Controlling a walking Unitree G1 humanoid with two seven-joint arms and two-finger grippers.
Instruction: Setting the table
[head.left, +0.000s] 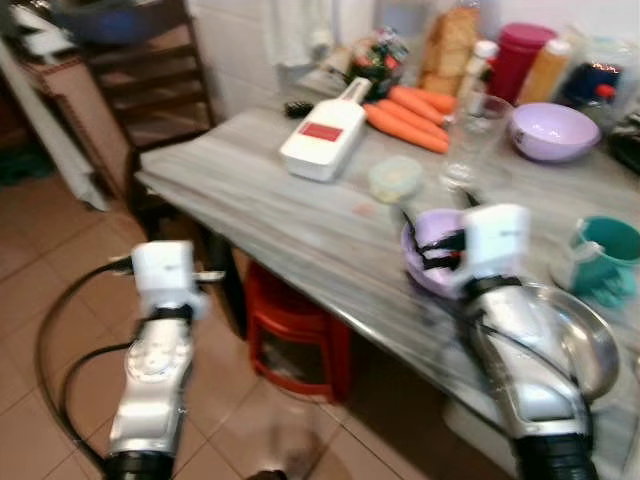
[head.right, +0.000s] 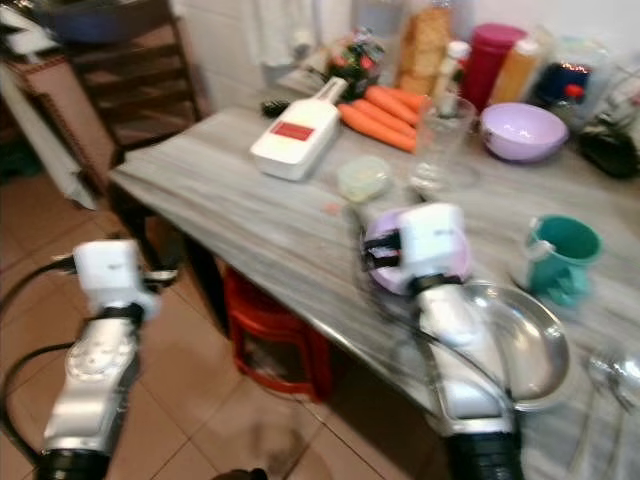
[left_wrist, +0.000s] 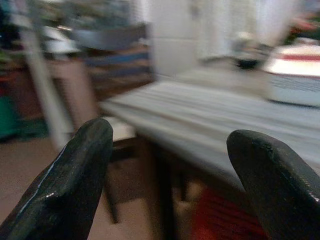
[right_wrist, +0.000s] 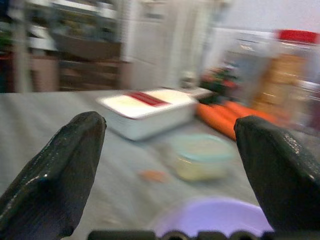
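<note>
Table (head.left: 300, 225): grey streaked top, its near corner toward the robot's left, with a red stool (head.left: 300, 325) tucked under the edge.
Right gripper (right_wrist: 170, 165): fingers spread wide apart and holding nothing; it hangs just above the near lilac bowl (head.left: 425, 255), whose rim shows between the fingers in the right wrist view.
Left gripper (left_wrist: 170, 175): fingers wide apart, empty, held off the table's left edge over the tiled floor (head.left: 40, 310), pointing toward the table corner.
Near lilac bowl: on the table close to the front edge, partly hidden by the right wrist; just beside it on the robot's right lies a steel plate (head.left: 590, 335).
Teal mug (head.left: 605, 255): upright, behind the steel plate.
Spoons (head.right: 610, 375): metal, lying on the table right of the steel plate; blurred.
Small lidded tub (head.left: 395, 178): round, pale, between the near bowl and the white grater box (head.left: 325, 135) with its red label.
Carrots (head.left: 410, 115): several lying side by side behind the tub.
Glass (head.left: 470, 140): clear, upright, right of the carrots.
Far lilac bowl (head.left: 552, 130): beyond the glass, near a row of jars and bottles by the wall.
Wooden chair (head.left: 150, 85): dark, at the table's far left end.
</note>
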